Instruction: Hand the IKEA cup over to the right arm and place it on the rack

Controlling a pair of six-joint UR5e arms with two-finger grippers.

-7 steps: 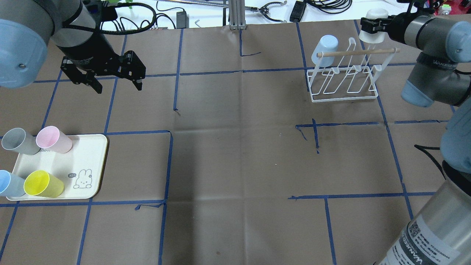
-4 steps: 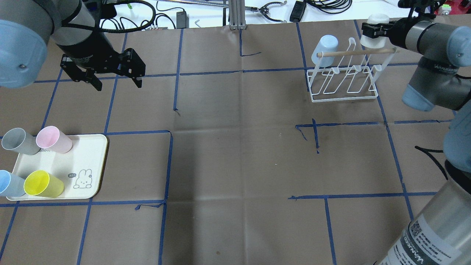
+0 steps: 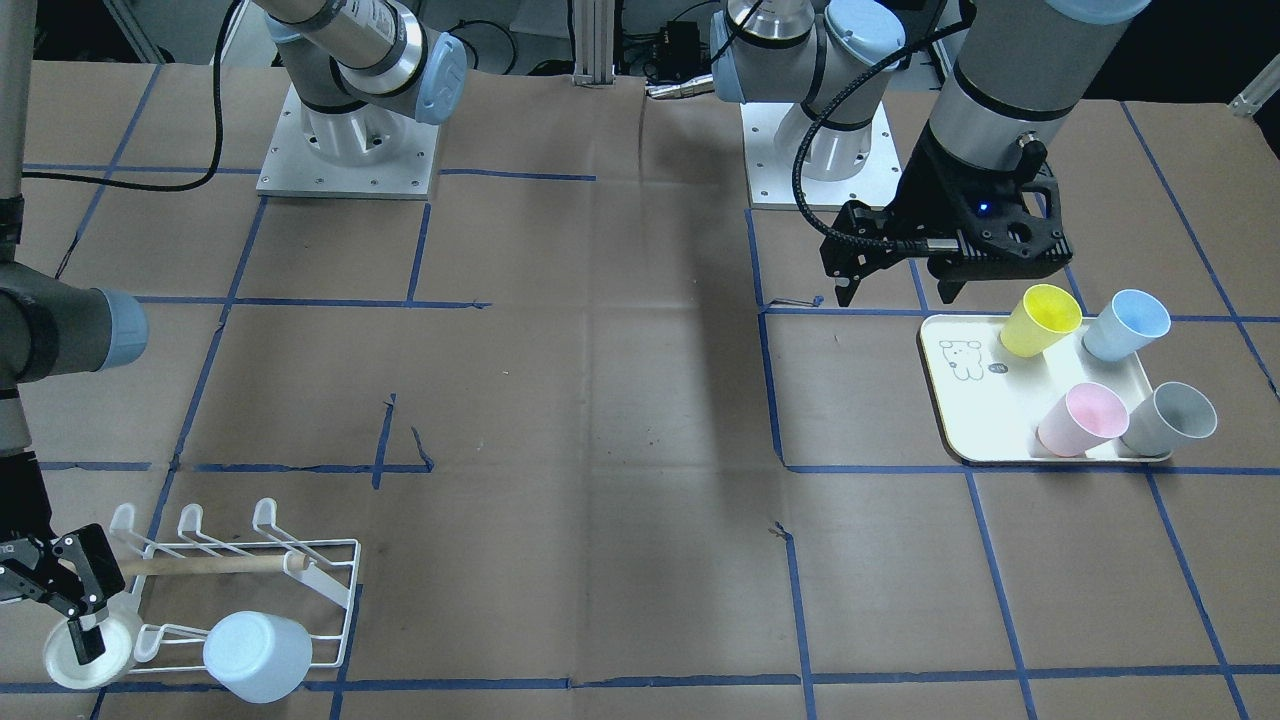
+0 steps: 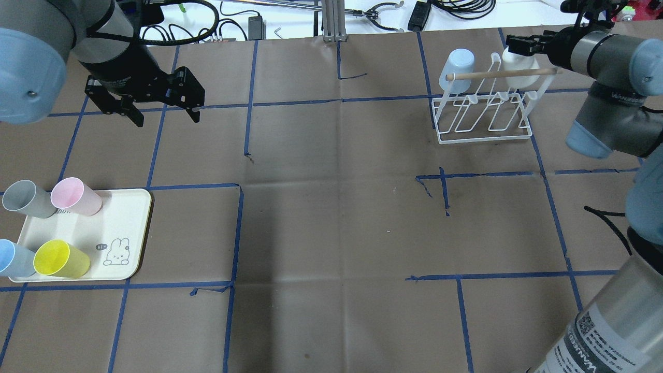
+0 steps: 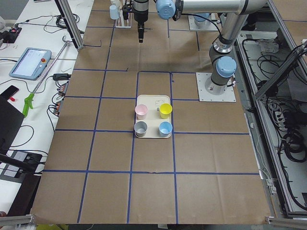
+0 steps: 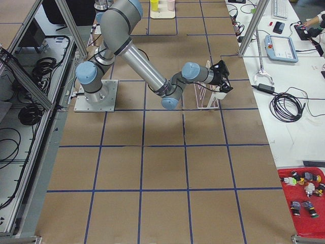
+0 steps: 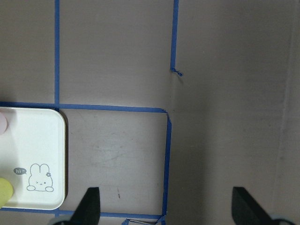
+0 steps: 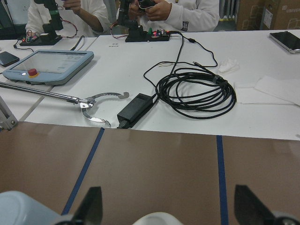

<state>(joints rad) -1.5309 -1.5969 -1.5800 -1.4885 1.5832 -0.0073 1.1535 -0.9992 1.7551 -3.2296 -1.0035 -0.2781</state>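
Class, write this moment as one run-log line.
right gripper open at white cup | white cup on rack beside blue cup | left gripper open, empty, near tray

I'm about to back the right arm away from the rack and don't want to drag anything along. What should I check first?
1. Right gripper open: ok, the wrist view shows its fingers wide apart.
2. Fingers clear of the white cup: ok, the wrist view shows a gap on each side of its base.
3. White cup seated on a prong of the rack: cannot tell, the dowel and gripper hide the prong.
4. Light blue cup out of the way: ok, it sits at the rack's other end.
5. Left gripper out of the way: ok, open, empty and far from the rack.
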